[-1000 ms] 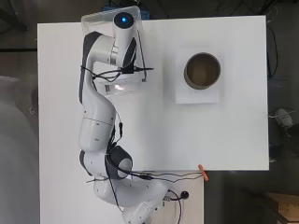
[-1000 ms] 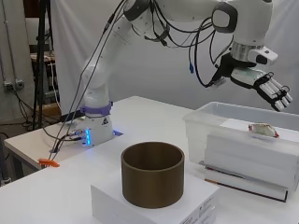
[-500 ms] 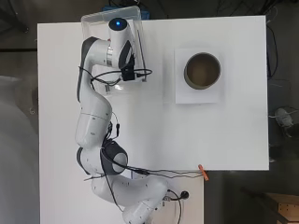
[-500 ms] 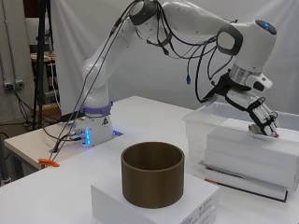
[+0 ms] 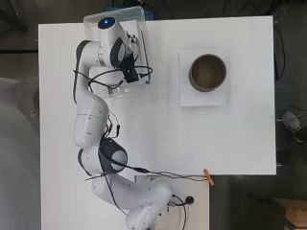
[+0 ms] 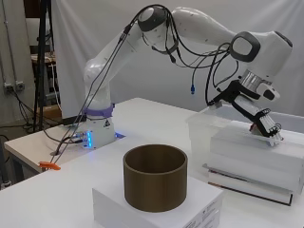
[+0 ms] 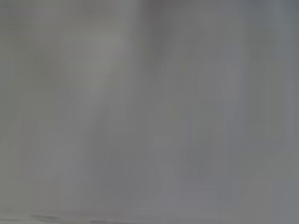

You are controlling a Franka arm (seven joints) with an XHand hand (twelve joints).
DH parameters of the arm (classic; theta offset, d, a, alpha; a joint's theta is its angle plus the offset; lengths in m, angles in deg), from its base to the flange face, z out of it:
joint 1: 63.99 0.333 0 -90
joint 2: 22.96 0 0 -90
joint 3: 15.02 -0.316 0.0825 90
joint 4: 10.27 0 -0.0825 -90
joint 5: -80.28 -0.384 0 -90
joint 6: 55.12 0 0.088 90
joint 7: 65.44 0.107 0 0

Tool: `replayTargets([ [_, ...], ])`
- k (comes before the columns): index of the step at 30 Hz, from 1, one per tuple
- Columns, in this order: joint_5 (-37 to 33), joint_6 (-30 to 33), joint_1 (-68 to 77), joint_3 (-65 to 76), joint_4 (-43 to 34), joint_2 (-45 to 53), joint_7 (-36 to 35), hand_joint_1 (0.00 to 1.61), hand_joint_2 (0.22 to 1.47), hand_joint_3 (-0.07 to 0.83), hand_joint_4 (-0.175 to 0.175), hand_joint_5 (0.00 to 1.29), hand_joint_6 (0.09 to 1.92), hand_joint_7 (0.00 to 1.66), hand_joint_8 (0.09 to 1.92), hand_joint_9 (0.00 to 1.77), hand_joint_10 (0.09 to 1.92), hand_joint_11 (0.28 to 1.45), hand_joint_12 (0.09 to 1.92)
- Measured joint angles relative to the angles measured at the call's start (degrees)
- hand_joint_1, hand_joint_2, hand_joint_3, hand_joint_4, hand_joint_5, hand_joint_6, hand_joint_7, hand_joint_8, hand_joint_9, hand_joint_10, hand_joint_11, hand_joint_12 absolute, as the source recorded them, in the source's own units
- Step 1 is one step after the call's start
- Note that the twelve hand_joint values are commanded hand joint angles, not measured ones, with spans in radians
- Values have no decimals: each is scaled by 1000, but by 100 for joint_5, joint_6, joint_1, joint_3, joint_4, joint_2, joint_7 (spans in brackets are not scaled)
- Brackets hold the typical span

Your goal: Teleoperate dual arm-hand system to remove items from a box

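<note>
fingers (image 6: 270,129) now reach straight and relaxed down into the clear box (image 6: 209,124) at the worktop's far corner, having dropped from above it, so a grasp on the hidden item seems near.

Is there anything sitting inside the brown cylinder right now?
No: in the overhead view the brown cylinder on its white block shows only its bare inner floor.

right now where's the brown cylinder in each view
Overhead view: brown cylinder at upper right, on a white block.
Side view: brown cylinder at bottom centre, on the same white block.
Wrist view: not in it, only grey blur.
Shared landmark: the clear box.
</note>
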Motion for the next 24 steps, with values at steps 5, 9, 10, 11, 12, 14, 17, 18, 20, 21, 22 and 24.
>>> replayTargets([
  [5,346,279,209,74,22,-67,-41,98,901,5,80,327,87,320,87,352,87,434,87],
  [9,885,1505,1189,434,815,-171,49,44,899,2,83,261,87,305,87,326,87,413,87],
  [10,1086,1998,1552,507,1165,-192,122,37,895,0,86,250,87,304,87,325,87,409,87],
  [11,1226,2255,1747,533,1363,-221,179,32,890,-2,89,243,87,304,87,329,87,409,87],
  [12,1357,2388,1864,535,1464,-267,239,28,886,-4,92,238,87,305,87,334,87,410,87],
  [14,1636,2418,1888,567,1428,-375,369,21,880,-6,97,227,87,305,87,339,87,412,87],
  [17,2121,2342,1767,667,1062,-608,591,17,875,-7,103,224,87,307,87,344,87,413,87],
  [18,2170,2325,1737,697,999,-645,622,17,874,-7,106,224,87,306,87,343,87,414,87],
  [20,2159,2274,1669,744,917,-687,639,18,874,-5,114,226,87,303,87,338,87,415,87],
  [21,2122,2238,1622,751,845,-710,641,18,874,-5,118,227,87,301,87,335,87,414,87],
  [22,2072,2206,1586,759,768,-725,642,19,874,-5,121,229,87,300,87,332,87,413,87],
  [24,1842,2059,1471,784,624,-738,578,21,870,-5,123,243,87,302,87,328,87,411,87],
])
